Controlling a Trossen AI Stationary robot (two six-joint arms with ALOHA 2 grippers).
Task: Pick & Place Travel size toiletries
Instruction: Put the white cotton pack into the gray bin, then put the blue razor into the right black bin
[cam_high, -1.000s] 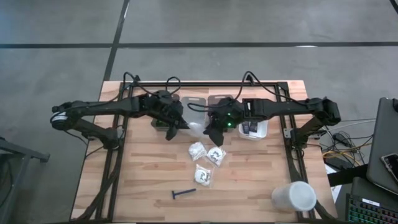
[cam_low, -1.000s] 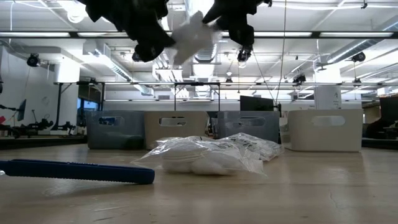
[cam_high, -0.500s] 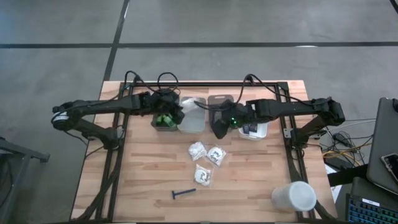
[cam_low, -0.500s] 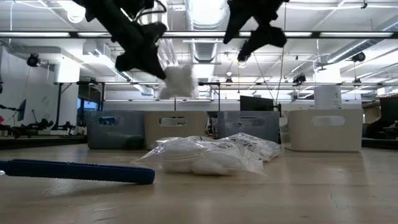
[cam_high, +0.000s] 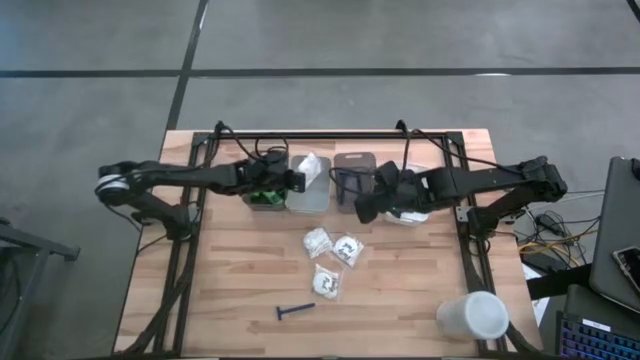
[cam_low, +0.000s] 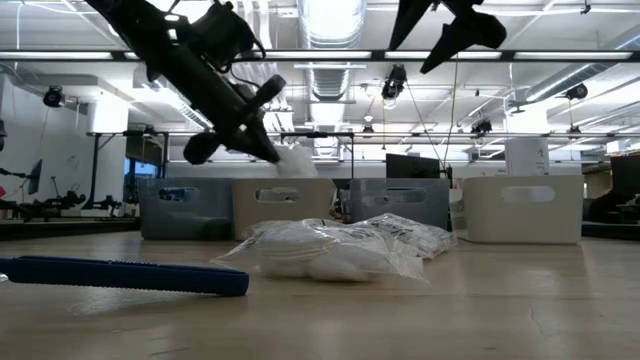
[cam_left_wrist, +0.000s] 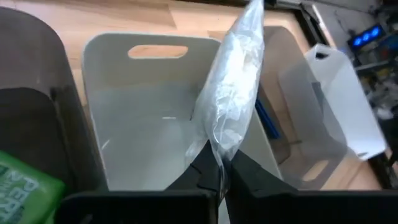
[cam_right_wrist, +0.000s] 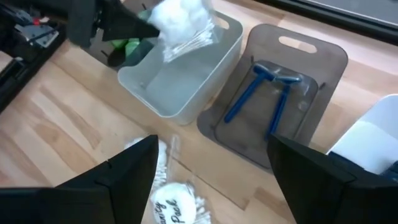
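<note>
Packet (cam_left_wrist: 233, 93) pinched by left fingers (cam_left_wrist: 211, 177); separate green item's label (cam_left_wrist: 25, 186) partly readable: "PER".

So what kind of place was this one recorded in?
Probably a robotics lab or workshop: exposed ceiling ducts and strip lights overhead, a wooden table on bare concrete floor, a laptop and cables beside it.

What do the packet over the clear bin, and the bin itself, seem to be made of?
The packet held by the left tool looks like thin glossy plastic film, since it crinkles and shows white, fluffy, probably cotton contents. The clear bin looks like rigid, frosted, translucent plastic, with smooth moulded walls and a cut-out handle.
</note>
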